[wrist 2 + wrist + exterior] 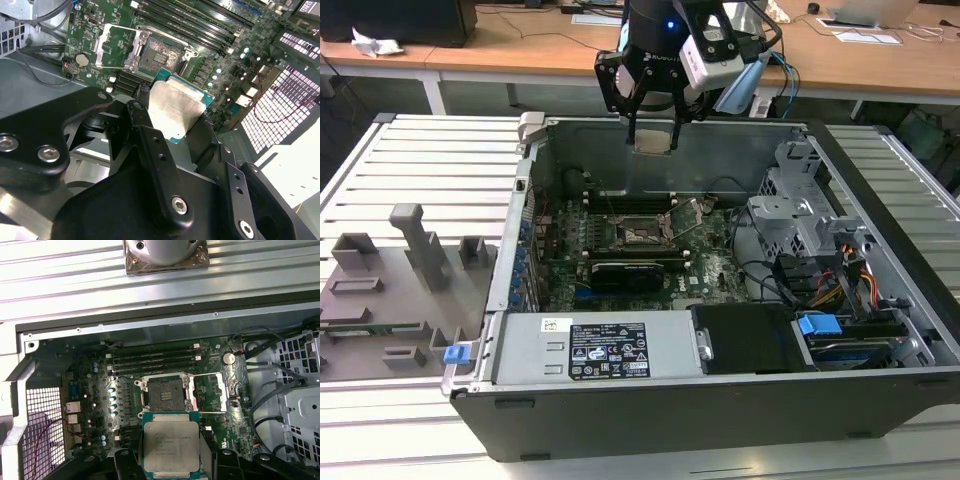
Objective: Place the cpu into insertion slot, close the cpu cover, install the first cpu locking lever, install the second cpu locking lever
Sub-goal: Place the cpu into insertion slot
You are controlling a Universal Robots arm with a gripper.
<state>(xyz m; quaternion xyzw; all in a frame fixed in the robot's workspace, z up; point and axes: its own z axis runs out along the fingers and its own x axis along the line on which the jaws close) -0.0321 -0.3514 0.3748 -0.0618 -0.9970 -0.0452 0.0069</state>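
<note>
Silver-grey metal sits between my fingers: the gripper (653,138) is pinching the cpu (171,445) by two opposite edges. It holds the chip flat, with the top face toward the wrist.

In the exterior view I am up high, over the far wall of the case (740,155), so the cpu is not in yet. The slot (642,235) is on the green board (555,255) down on the case floor, about midway along the board. It is well apart from the chip. I judge that it lies below me and in from the far wall, toward the near side of the case.

In the first wrist view the slot (167,392) shows just past the cpu's front edge. The chip's sides run nearly the same way as the slot's sides, so I think little turning is called for.

The cover (223,392) is flipped open and lies to one side of the slot, toward the board edge with the round battery. The pin field is bare in both wrist views.
</note>
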